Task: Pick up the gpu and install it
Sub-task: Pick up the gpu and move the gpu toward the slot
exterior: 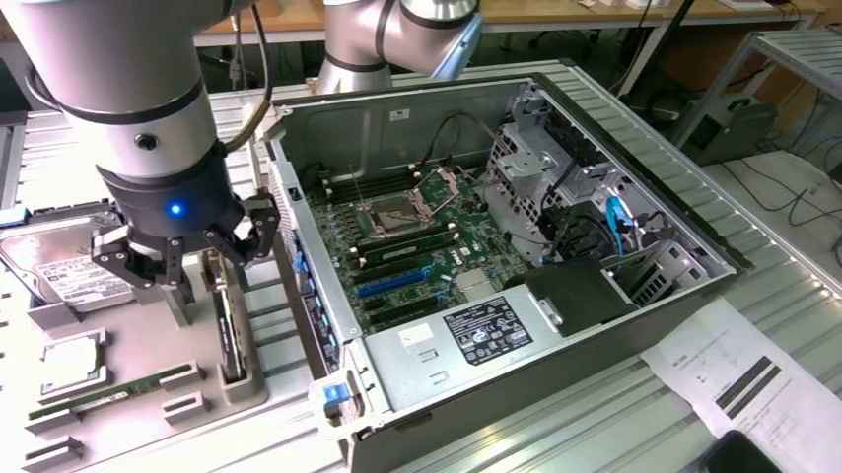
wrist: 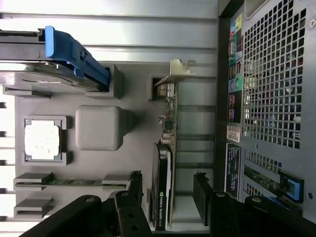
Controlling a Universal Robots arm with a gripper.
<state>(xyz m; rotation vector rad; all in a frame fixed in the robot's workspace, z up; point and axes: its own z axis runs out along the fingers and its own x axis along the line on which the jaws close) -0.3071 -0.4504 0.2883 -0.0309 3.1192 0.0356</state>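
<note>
Ribbed metal tabletop [exterior: 618, 443] up front, pale grey, brightly and evenly lit. Along the back, a wooden worktop [exterior: 566, 12]. Over on the exterior view's right, a grey metal-frame rack [exterior: 803, 44] standing on pale floor [exterior: 776, 168]. Down there beside it, a black box [exterior: 731, 128], and dark cables [exterior: 790, 202] trailing loose across that floor, below the tabletop's edge.

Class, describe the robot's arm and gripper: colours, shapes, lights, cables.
The arm is thick silver-grey tubing with rounded joints, ending in a black wrist with a small blue light. The gripper is black with jointed fingers. A black cable hangs beside the arm.
</note>
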